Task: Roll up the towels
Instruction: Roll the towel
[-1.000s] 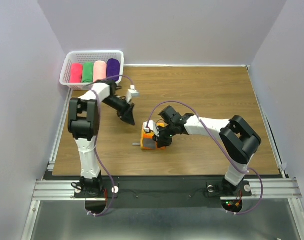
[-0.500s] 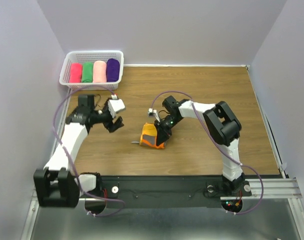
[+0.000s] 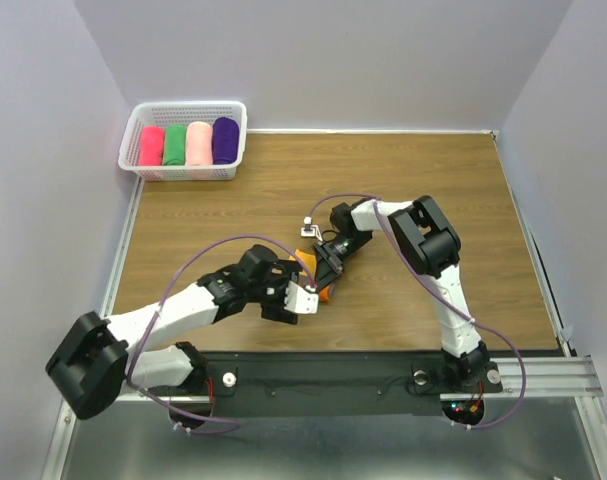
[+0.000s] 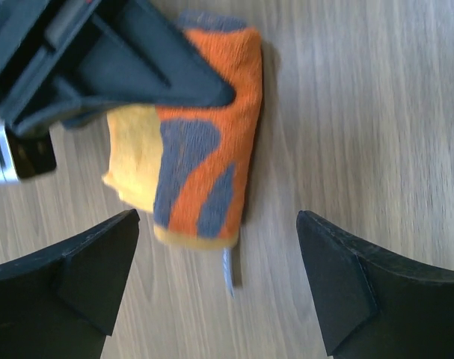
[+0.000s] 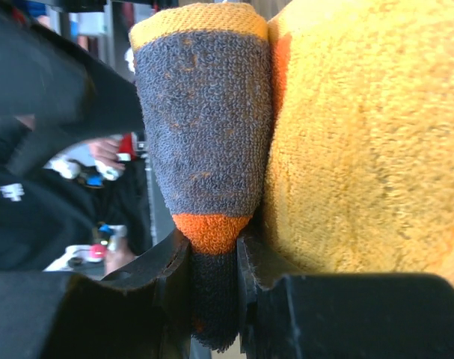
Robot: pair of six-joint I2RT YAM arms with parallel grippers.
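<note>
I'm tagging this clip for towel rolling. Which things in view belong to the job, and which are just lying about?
Job:
- orange towel, rolled, pinched by the right gripper
- left gripper, open at its end
- hot-pink roll, green roll, pale pink roll, purple roll

Just there:
- white basket holding those four rolls
- wooden table
- metal rail

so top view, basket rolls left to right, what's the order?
In the white basket: hot-pink roll → green roll → pale pink roll → purple roll.
</note>
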